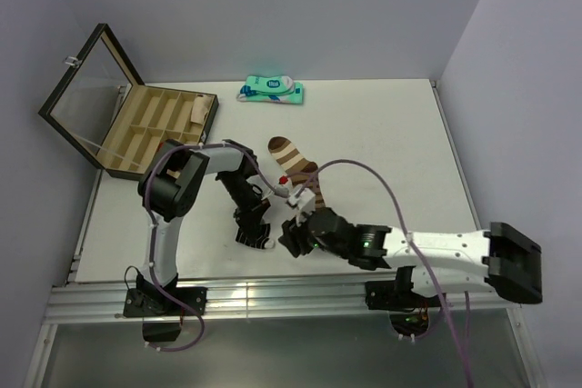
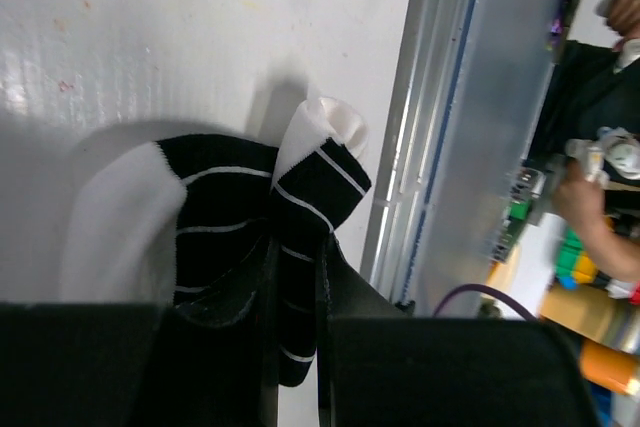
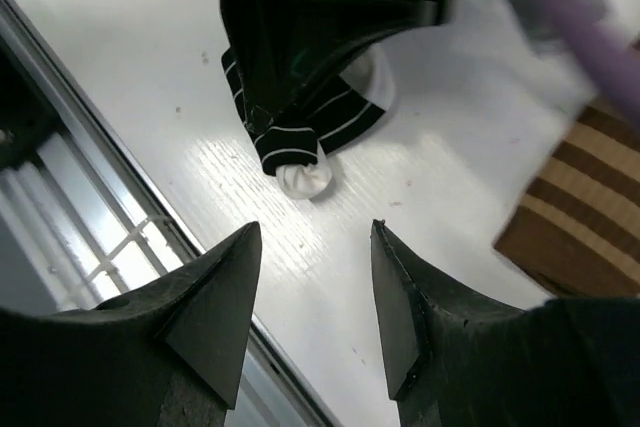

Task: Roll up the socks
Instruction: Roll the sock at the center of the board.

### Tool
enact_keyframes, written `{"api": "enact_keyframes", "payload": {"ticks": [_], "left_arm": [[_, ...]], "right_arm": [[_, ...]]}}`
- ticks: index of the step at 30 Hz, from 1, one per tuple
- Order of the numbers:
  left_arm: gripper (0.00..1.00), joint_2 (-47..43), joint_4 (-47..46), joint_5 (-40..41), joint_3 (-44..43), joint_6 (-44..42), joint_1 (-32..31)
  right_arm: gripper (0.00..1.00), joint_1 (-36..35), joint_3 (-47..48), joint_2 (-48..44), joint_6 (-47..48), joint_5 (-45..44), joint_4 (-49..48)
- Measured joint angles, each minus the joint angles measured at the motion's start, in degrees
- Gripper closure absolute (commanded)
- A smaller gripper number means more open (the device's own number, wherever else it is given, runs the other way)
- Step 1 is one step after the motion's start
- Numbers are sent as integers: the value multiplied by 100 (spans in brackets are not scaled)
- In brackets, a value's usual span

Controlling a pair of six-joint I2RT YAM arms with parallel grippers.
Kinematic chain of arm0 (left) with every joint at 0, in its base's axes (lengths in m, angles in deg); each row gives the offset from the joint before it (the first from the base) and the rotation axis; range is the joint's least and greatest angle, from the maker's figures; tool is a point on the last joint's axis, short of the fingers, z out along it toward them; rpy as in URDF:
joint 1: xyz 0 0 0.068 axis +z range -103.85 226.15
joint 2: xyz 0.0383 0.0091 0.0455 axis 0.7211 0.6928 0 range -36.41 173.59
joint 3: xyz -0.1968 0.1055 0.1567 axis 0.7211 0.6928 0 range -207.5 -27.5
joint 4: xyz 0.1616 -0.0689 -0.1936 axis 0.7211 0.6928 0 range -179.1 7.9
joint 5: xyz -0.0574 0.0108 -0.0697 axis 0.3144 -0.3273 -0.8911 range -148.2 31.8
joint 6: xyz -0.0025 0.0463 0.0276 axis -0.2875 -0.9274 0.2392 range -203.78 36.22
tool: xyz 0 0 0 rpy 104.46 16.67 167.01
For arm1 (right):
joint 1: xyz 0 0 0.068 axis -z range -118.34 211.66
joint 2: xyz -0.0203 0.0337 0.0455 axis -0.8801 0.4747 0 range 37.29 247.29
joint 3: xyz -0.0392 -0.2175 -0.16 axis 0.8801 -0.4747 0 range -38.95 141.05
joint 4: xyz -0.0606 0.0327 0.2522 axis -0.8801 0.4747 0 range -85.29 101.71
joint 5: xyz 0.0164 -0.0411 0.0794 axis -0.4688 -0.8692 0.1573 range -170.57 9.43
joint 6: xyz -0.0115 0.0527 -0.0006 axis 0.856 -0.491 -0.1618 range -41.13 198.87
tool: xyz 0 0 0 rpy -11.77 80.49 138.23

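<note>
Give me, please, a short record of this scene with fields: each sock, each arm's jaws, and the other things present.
black sock: bunched, near the front edge, white end showing
brown sock: lying flat, centre, not held
left jaws: shut on the black sock
right jaws: open, empty, beside the black sock
teal package: far edge
compartment box: lid open, far left

This is looking like a robotics lab. A white table is sitting boxed in by plain pale walls. Two robot arms are standing bolted to an aluminium rail along its near edge, purple cables looping over them. Household props are lying staged: a brown sock mid-table, a compartment box at the far left corner. Past the near edge, a person is standing among cluttered, colourful gear.
</note>
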Motion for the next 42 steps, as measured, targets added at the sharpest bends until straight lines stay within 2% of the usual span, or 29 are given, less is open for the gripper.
{"api": "enact_keyframes", "payload": {"ticks": [5, 15, 29, 35, 38, 41, 42], "left_arm": [[100, 293, 409, -2, -138, -11, 9], [100, 409, 619, 13, -144, -63, 31], [100, 457, 699, 52, -203, -94, 50], [99, 474, 763, 107, -210, -92, 68], [99, 474, 772, 122, -210, -94, 79], [95, 474, 776, 120, -212, -90, 101], [93, 474, 778, 116, -212, -87, 111]], "right_arm": [[42, -498, 614, 1259, 413, -345, -57], [40, -796, 1582, 2656, 852, -358, -210], [41, -872, 1832, 3735, 992, -299, -223], [49, -887, 2009, 3967, 1019, -455, -284], [61, -898, 2028, 4006, 1021, -551, -319], [83, -946, 2046, 4037, 1034, -643, -339], [87, -955, 2048, 4039, 1034, -658, -339]]}}
